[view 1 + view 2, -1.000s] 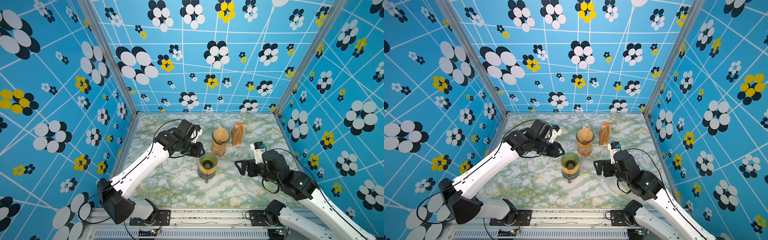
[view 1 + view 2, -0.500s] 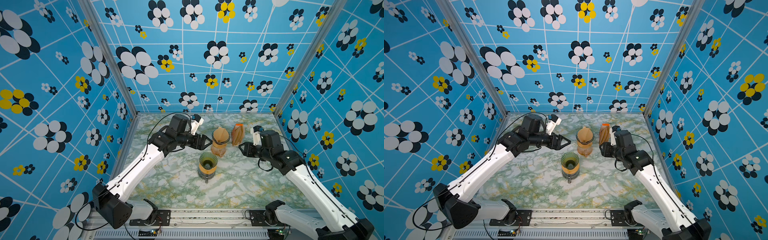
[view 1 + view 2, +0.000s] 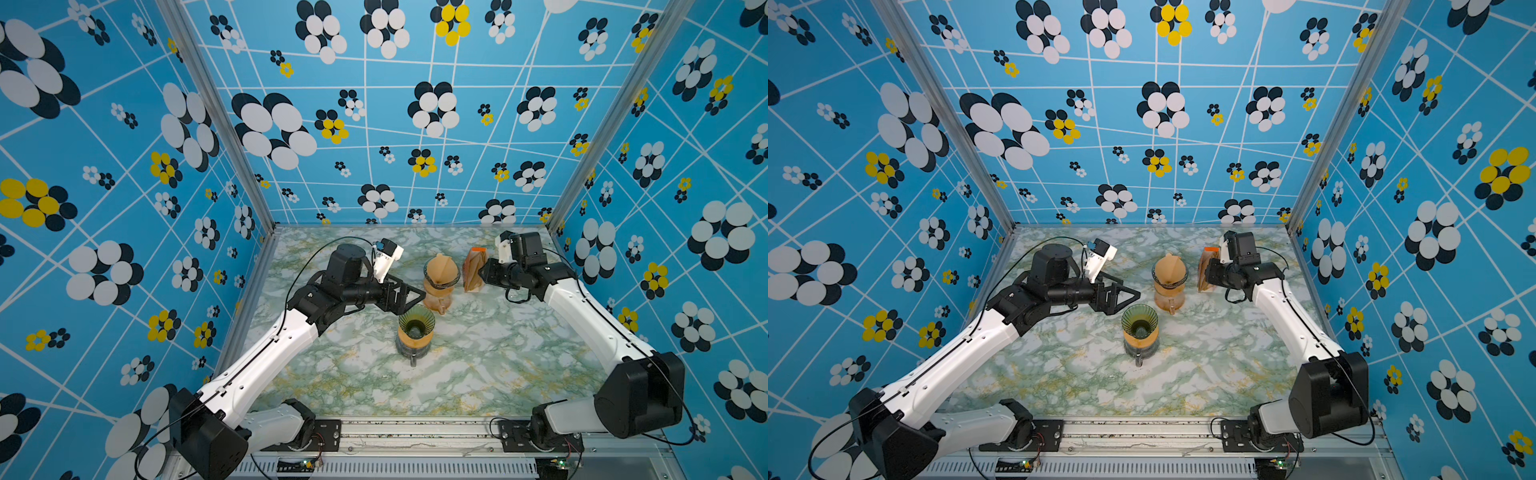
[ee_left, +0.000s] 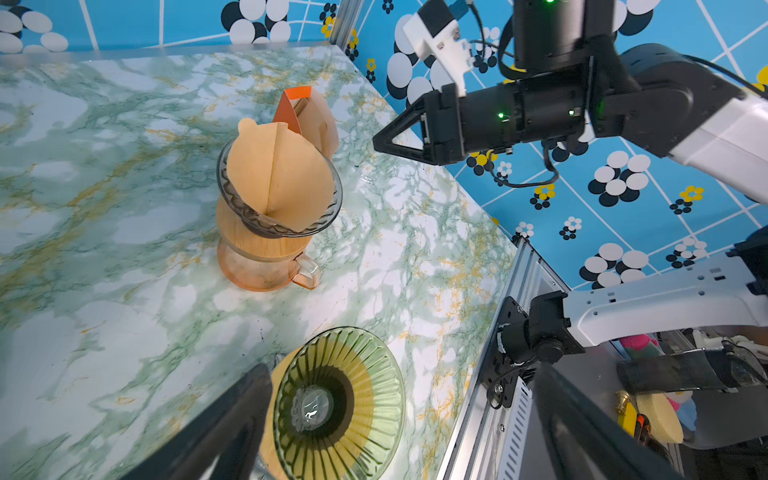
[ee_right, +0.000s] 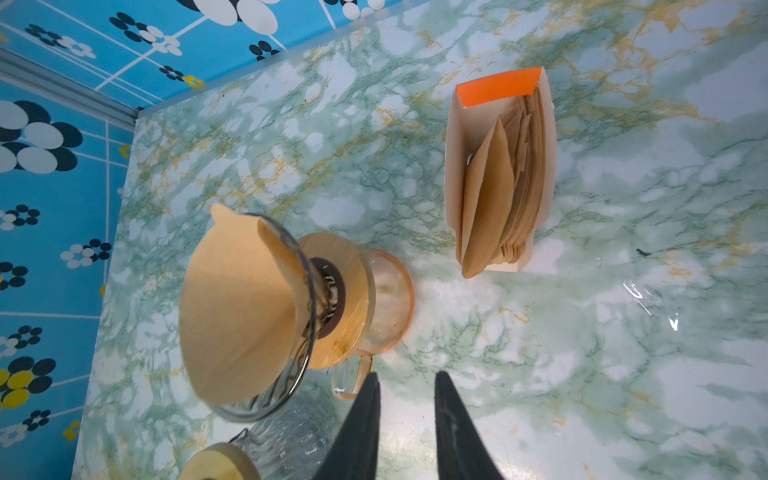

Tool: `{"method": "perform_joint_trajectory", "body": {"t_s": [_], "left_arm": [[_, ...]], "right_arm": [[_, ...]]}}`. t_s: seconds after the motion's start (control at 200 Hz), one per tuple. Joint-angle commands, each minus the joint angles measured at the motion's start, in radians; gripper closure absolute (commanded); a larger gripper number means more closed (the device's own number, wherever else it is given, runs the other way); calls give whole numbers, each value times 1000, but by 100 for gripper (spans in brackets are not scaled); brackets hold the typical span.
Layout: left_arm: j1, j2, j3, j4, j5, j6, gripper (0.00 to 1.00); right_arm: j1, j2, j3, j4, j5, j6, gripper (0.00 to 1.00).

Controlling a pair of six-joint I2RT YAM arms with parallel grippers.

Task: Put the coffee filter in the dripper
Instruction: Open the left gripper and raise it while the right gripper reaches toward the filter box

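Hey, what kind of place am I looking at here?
Probably a robotics test cell, not a kitchen: a left arm and right arm mounted on an aluminium rail, flower-patterned blue walls boxing in a marble-look tabletop, a green dripper as prop.

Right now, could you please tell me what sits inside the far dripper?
A brown paper filter sits in the far dripper, its tab poking above the rim. The filter covers the drain hole.
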State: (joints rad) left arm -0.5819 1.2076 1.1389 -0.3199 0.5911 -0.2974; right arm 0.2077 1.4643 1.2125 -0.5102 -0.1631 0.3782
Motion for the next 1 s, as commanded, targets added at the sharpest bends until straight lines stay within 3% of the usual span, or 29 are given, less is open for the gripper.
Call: {"method": "perform_joint_trajectory", "body": {"t_s": [0.0, 0.285, 0.42, 0.995], "left_arm": [[-33, -23, -2, -1, -14, 42, 1], [-77, -89, -83, 49, -279, 10, 1], [-80, -95, -100, 54, -339, 2, 1], [-104, -99, -104, 38, -373, 30, 1]], "right_arm": [[-20, 55, 43, 47, 11, 22, 75], [-27, 157, 86, 99, 53, 50, 75], [-27, 191, 108, 101, 71, 53, 75], [-27, 319, 166, 124, 92, 60, 77]]}}
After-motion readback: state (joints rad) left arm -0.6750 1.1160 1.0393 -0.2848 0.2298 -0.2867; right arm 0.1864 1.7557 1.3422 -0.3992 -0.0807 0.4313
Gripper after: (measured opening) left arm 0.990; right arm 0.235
